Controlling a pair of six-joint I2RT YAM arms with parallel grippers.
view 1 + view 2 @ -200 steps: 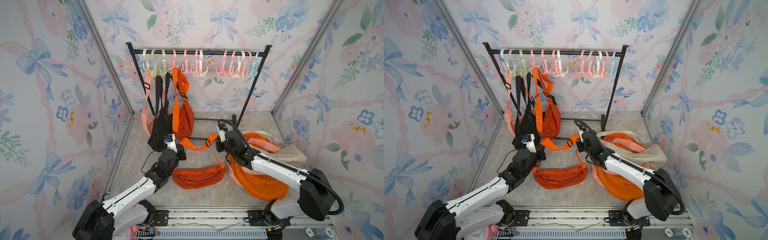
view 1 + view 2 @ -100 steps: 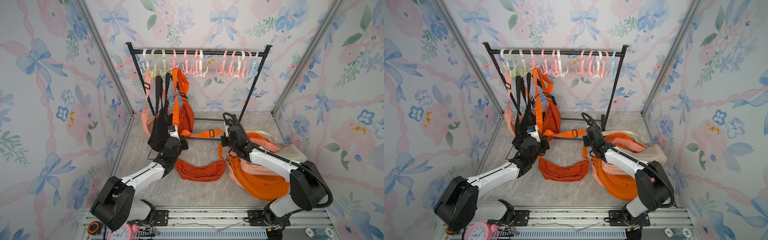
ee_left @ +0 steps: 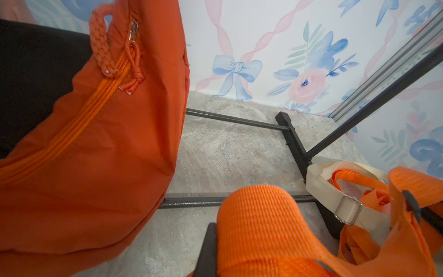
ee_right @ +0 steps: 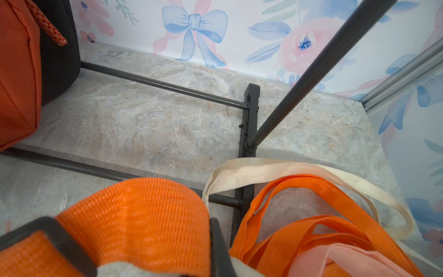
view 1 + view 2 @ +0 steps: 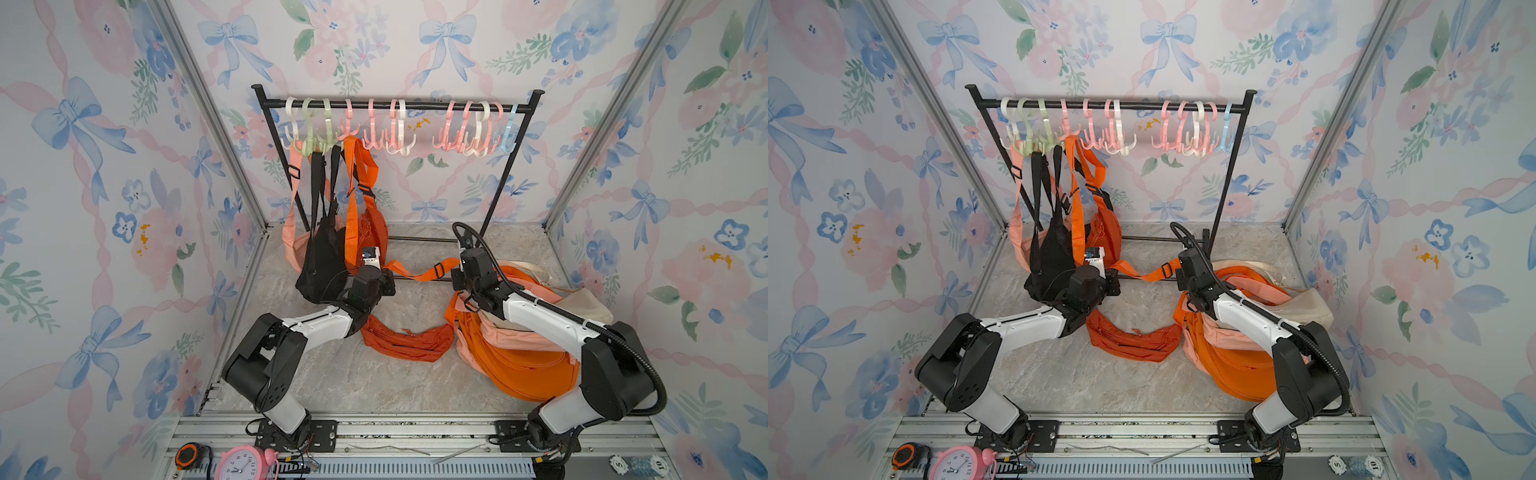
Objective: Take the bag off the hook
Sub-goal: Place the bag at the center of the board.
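Evidently unhooked, the orange waist bag [image 5: 405, 341] is pinched at its strap [image 5: 415, 275] by left end effector [image 5: 390, 277] and right end effector [image 5: 457, 272]; release is called for next.

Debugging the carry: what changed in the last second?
Both arms carried the orange strap back toward the rack; the waist bag on it went from lying flat to sagging in a curve. The left gripper and right gripper kept their jaws shut on the strap. Hung bags and the pile of bags stayed put.
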